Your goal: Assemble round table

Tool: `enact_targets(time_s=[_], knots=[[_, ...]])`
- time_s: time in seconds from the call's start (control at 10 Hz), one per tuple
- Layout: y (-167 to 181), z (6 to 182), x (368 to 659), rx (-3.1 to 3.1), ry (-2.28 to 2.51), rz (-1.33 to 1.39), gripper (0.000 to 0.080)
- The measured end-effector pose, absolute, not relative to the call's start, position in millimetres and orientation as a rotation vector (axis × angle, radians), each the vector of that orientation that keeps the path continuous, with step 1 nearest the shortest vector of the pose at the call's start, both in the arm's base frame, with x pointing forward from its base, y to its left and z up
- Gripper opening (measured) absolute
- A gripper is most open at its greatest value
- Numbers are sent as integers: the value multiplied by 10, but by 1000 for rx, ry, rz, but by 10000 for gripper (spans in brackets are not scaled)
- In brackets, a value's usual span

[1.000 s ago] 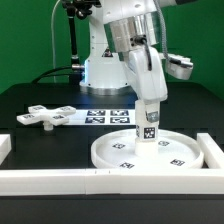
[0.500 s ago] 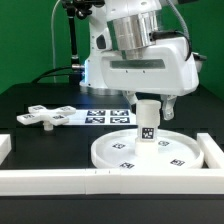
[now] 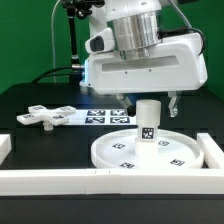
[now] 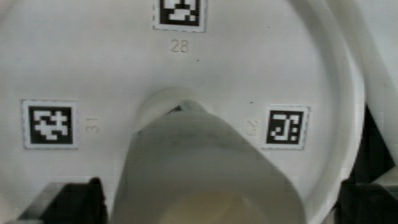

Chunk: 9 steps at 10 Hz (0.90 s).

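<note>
Pincer (image 3: 149, 103) spread above post (image 3: 147, 124) | post upright on disc (image 3: 115, 152) | wrist view: post's top

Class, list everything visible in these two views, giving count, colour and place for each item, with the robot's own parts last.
round disc: one, white with tags, flat on the table near the front wall.
post: one, white, upright on the disc.
cross-shaped foot: one, white, flat at the exterior view's left.
marker board: one, white, behind the disc.
border walls: several, white, table's front and sides.
table: one, black.
gripper: one, open, above the post.
</note>
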<state>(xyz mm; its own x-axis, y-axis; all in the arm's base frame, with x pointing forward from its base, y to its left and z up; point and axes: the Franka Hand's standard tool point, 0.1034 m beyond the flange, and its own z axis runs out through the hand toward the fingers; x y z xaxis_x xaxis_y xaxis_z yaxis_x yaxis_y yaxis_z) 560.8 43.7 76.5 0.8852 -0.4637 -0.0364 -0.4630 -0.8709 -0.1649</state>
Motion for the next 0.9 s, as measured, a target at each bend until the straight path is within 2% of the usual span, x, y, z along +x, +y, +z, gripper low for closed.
enact_targets(time_s=[0.3,0.9], knots=[[441,822,5653,-3013,48,-85,648],[412,810,5646,-2974,-636,-120,648]])
